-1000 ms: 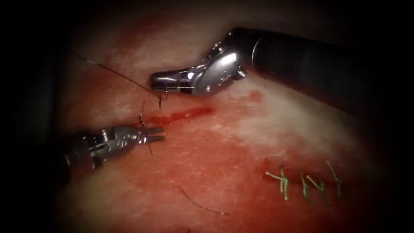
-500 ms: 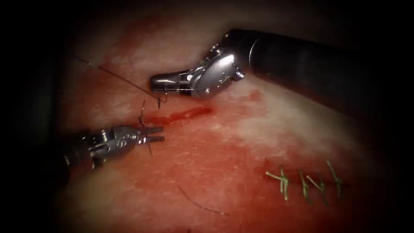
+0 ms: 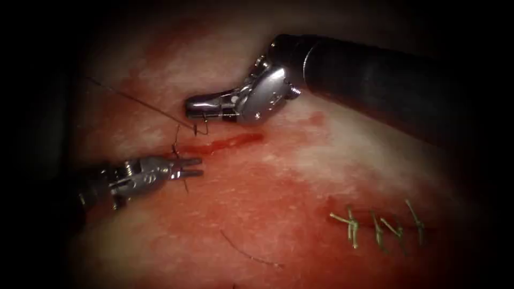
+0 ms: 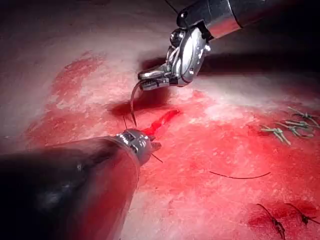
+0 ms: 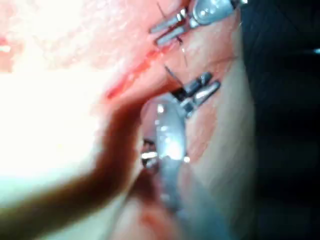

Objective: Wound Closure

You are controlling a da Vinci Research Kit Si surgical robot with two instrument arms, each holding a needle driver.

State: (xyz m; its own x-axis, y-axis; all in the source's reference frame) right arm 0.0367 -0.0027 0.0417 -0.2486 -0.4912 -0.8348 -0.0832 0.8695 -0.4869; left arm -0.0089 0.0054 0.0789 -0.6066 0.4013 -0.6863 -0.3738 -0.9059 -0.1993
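1. Right arm's silver wristed pincer [image 3: 195, 105] is closed on the dark curved steel needle [image 3: 202, 126], gripping it near its upper end; the rest of the curve hangs down from the jaws toward the pale pink tissue [image 3: 332, 155].
2. From the left wrist camera the needle [image 4: 133, 102] arcs downward from that pincer [image 4: 148, 80], its point just above the tissue [image 4: 75, 35], apart from the surface as far as can be seen.
3. Fine dark thread [image 3: 134, 100] runs from the needle up and to the left across the far side of the tissue.
4. Left arm's small silver pincer [image 3: 194, 167] lies on the near side of the red cut [image 3: 227, 142], at its left end, jaws narrowly parted; whether they pinch the short thread strand [image 3: 175, 142] standing beside them cannot be told.
5. Red fluid [image 3: 235, 140] fills the cut as a slanting streak just right of both tips.
6. Against the picture one second back, the right arm's wrist has tilted up and its dark shaft [image 3: 375, 85] has shifted slightly farther and left; the needle has turned a little in the grip, sitting closer under the jaws.
7. Left arm's pincer has kept its place and its gap.
8. Green finished stitches [image 3: 375, 225] lie well to the right on the near side; a loose dark thread end [image 3: 249, 254] lies near the front.
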